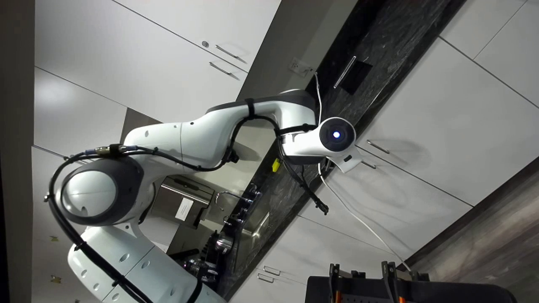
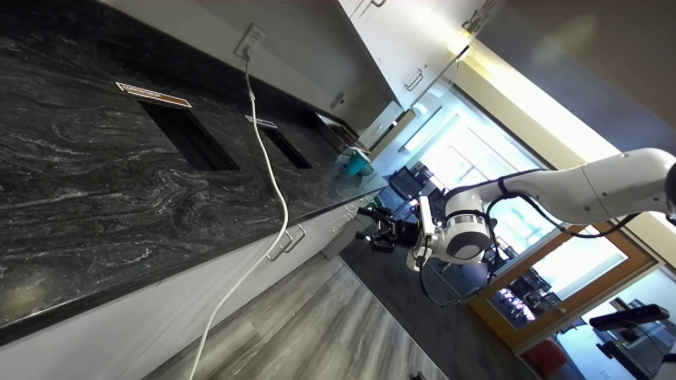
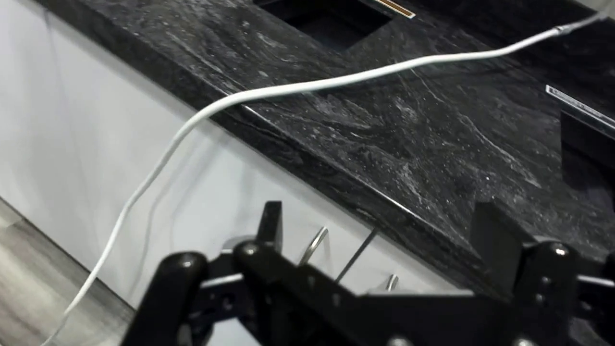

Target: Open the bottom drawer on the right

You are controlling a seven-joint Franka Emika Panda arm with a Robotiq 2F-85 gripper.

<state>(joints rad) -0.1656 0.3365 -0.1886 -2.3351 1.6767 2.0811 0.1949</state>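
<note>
White lower cabinet fronts (image 1: 454, 105) run under a dark counter. They show in both exterior views (image 2: 158, 311) and appear closed. Two metal handles stand side by side across a seam; in an exterior view they are one handle (image 1: 378, 147) and its neighbour (image 1: 369, 165). In the wrist view, one handle (image 3: 313, 246) and the neighbouring handle (image 3: 392, 283) show beyond and between my fingers, partly hidden by the gripper body. My gripper (image 3: 381, 216) is open and empty, apart from the handles. It also shows (image 2: 363, 224) over the floor side. I cannot tell which front is the bottom right drawer.
A white cable (image 3: 331, 82) runs from a wall outlet (image 2: 249, 40) over the counter edge (image 3: 336, 178) and down past the fronts. The counter has dark rectangular openings (image 2: 185, 134). A sink (image 1: 257, 227) and black equipment with clamps (image 1: 454, 290) stand nearby.
</note>
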